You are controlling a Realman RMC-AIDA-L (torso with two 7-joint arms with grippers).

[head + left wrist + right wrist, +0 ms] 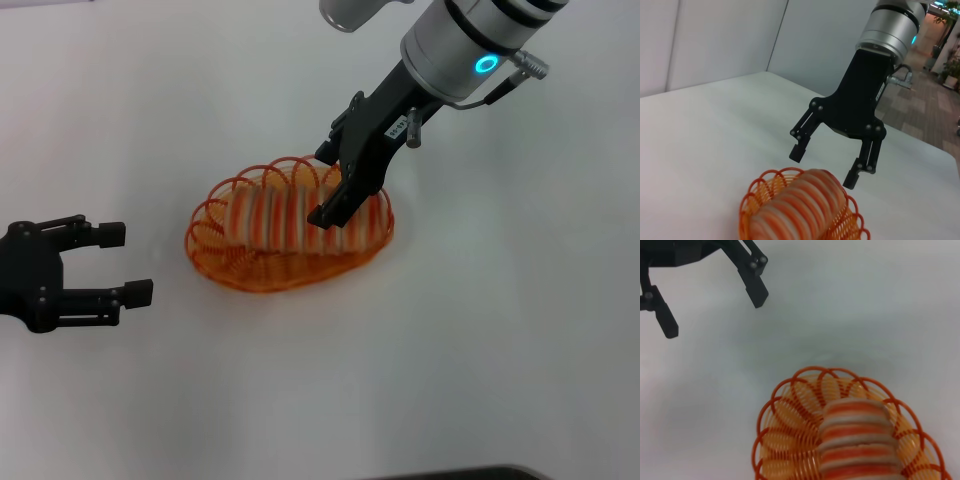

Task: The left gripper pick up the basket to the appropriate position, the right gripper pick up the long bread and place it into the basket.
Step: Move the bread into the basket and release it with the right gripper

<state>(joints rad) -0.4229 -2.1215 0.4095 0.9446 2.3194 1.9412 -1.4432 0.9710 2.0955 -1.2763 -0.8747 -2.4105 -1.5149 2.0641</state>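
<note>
The orange wire basket (pixel 212 262) stands on the white table in the middle. The long bread (pixel 268 215) lies inside it, cream with orange stripes. My right gripper (pixel 320 186) is open and hovers just above the bread's right end, with a finger on either side and not holding it. The left wrist view shows the right gripper (pixel 822 167) open above the bread (pixel 800 205) and basket (pixel 747 202). My left gripper (pixel 128 263) is open and empty on the left, apart from the basket. It also shows in the right wrist view (pixel 715 315), beyond the basket (pixel 777 415) and bread (pixel 855 440).
The white table (pixel 450 360) spreads all round the basket. A dark edge (pixel 470 472) shows at the table's front. Grey wall panels (pixel 715 40) stand behind the table in the left wrist view.
</note>
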